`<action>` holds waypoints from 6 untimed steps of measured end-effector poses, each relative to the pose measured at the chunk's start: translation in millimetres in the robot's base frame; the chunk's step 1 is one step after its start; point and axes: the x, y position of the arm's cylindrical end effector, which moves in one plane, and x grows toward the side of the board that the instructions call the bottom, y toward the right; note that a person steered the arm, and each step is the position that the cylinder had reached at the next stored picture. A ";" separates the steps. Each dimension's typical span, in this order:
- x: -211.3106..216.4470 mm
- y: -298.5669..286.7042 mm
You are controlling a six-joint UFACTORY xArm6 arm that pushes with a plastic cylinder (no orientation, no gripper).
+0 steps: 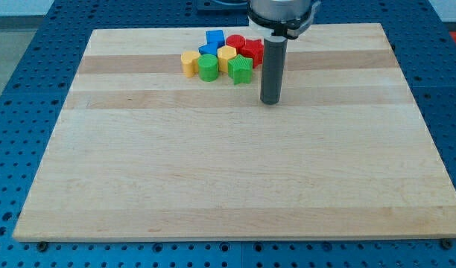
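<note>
Wooden board [228,171] on a blue perforated table [19,74]. No jaws on this arm — it ends in a dark rod, so nothing to report as apart or together.

My tip [270,101] rests on the board, touching no block. All blocks sit in one tight cluster at about 10 o'clock from the tip.

Nearest is the green star-like block [241,70], apart from the tip. Beside it at 9 o'clock, the green cylinder [208,67], then the yellow block [189,62] at the cluster's left end. A second yellow block [226,56] sits between the greens, toward the view's top.

Behind — a red block [252,50] just beside the rod's shaft, a red cylinder [236,42], and two blue blocks [214,37] [208,49], shapes unclear.

No containers in view.
</note>
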 end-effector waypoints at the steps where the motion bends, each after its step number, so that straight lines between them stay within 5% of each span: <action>1: 0.0 0.0; 4: -2.6 0.0; 6: -0.1 99.7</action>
